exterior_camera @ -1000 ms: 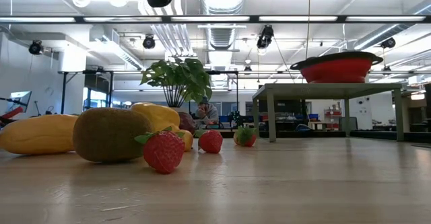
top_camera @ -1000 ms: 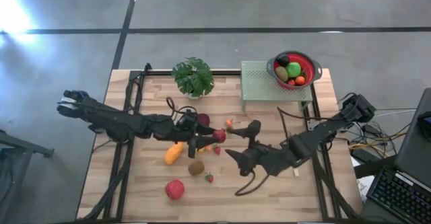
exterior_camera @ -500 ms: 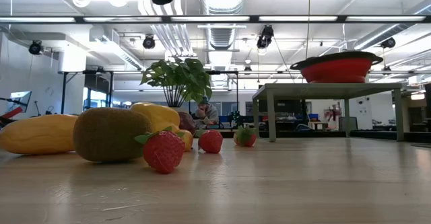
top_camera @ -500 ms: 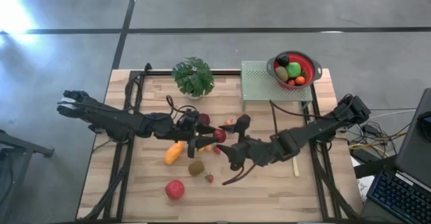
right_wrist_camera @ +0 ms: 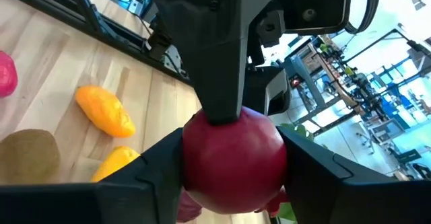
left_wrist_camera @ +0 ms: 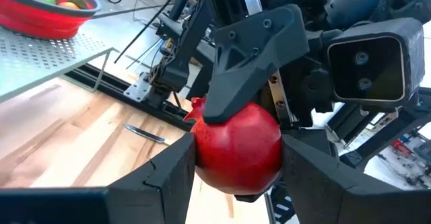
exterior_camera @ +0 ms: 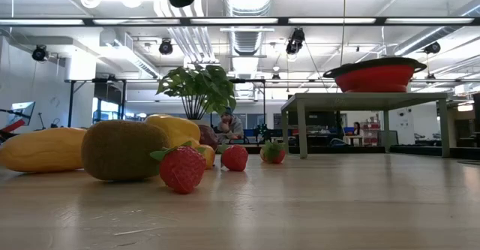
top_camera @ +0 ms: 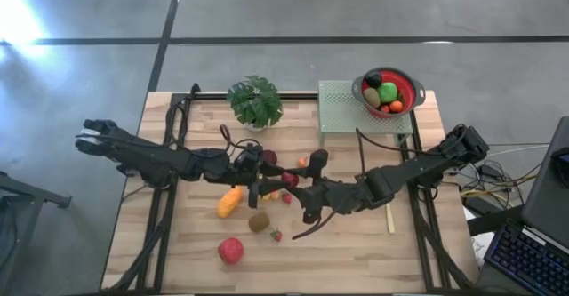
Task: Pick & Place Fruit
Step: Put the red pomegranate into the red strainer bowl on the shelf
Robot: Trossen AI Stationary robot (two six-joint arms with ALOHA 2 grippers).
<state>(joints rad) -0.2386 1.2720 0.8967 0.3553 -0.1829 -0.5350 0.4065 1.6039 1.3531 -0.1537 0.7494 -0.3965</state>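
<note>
High cam: overhead, straight down, whole table in frame. Low cam: tabletop level, facing the room, close on the kiwi at 9 o'clock. Both wrist cams sit tight on the same red pomegranate, facing each other from opposite sides. High and low share the potted plant.

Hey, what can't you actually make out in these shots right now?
High view: the pomegranate is mostly covered by the left hand and right hand meeting on it.
Low view: only a piece of a hand shows at the top edge; the red bowl hides its fruit behind its wall.
Right wrist view: the kiwi is cut off by the edge.
</note>
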